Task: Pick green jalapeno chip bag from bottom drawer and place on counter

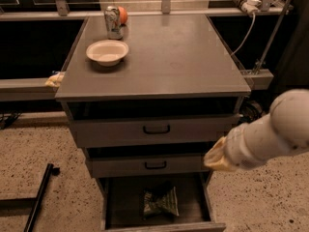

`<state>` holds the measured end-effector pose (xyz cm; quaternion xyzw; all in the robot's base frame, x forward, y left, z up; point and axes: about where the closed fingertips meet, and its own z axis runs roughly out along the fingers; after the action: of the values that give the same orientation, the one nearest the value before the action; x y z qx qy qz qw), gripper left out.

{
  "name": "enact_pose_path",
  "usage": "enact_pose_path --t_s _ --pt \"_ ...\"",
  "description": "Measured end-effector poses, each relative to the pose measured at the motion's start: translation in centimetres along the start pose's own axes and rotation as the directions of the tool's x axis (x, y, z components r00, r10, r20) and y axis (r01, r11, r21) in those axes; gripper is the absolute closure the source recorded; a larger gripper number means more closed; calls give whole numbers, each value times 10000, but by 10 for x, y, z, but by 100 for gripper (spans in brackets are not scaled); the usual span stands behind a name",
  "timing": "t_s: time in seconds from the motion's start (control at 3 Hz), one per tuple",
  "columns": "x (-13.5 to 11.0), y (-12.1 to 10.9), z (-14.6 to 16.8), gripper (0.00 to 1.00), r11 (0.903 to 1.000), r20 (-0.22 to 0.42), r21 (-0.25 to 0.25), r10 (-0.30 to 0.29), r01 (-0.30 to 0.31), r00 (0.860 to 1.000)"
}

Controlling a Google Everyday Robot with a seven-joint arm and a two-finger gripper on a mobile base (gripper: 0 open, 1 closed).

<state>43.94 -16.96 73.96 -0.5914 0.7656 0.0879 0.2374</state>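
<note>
The green jalapeno chip bag (161,203) lies crinkled and pinched in the middle on the dark floor of the open bottom drawer (118,204). The counter (174,57) is the flat grey top of the cabinet above it. My white arm reaches in from the right. My gripper (216,158), at the arm's yellowish end, hangs beside the right end of the middle drawer. It is above and to the right of the bag and not touching it.
On the counter's back left stand a pale bowl (107,51), a can (113,22) and an orange object (123,15). A yellowish packet (54,79) sits on the left ledge. The two upper drawers are shut. A black bar (38,197) lies on the floor at left.
</note>
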Motion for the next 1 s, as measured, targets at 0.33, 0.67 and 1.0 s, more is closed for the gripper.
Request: enact_pose_path --t_s 0.33,0.67,1.0 --pt "15 11 109 100 9971 499 -757 -89 127 9987" --pt "10 -13 193 100 9976 1347 -621 -223 309 9906" --pt "24 0 228 100 9940 1507 -1092 251 -86 9883"
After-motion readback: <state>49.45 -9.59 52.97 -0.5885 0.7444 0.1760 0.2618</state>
